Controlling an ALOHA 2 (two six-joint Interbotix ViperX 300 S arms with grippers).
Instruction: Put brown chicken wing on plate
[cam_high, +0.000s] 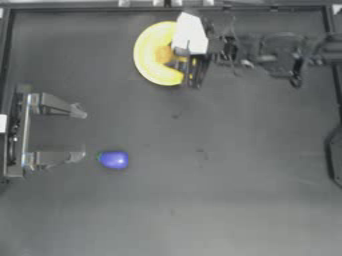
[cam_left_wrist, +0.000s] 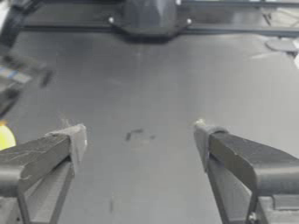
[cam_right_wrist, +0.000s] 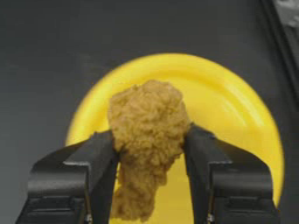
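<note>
Fingers (cam_right_wrist: 102, 164) of the right gripper (cam_right_wrist: 150, 148) clamp the brown chicken wing (cam_right_wrist: 146, 131) over the plate (cam_right_wrist: 234, 109); left gripper (cam_left_wrist: 140, 144) sits parked, fingers wide.

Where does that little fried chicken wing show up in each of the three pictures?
Top view: the chicken wing sits over the plate near the top, at the right gripper.
Left wrist view: not in it; only a yellow sliver of plate shows beside the open left gripper.
Right wrist view: centre, the wing pinched between the jaws.
Shared landmark: the yellow plate.
</note>
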